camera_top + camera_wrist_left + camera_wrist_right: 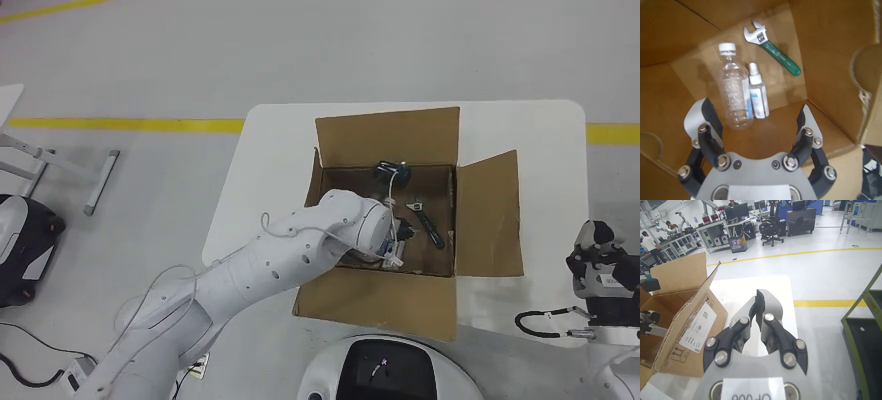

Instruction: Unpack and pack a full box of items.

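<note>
Left gripper (755, 108) is hanging spread inside the cardboard box (829, 56) over water bottle (735, 94) and spray bottle (758, 94) (left arm (300, 250) is covering them from above); right gripper (758, 306) is resting clenched, at the box's three o'clock.

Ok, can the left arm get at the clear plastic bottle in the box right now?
Probably yes. The left tool is open inside the cardboard box, with nothing between it and the clear plastic bottle. The small spray bottle lying close beside it may crowd one finger.
</note>
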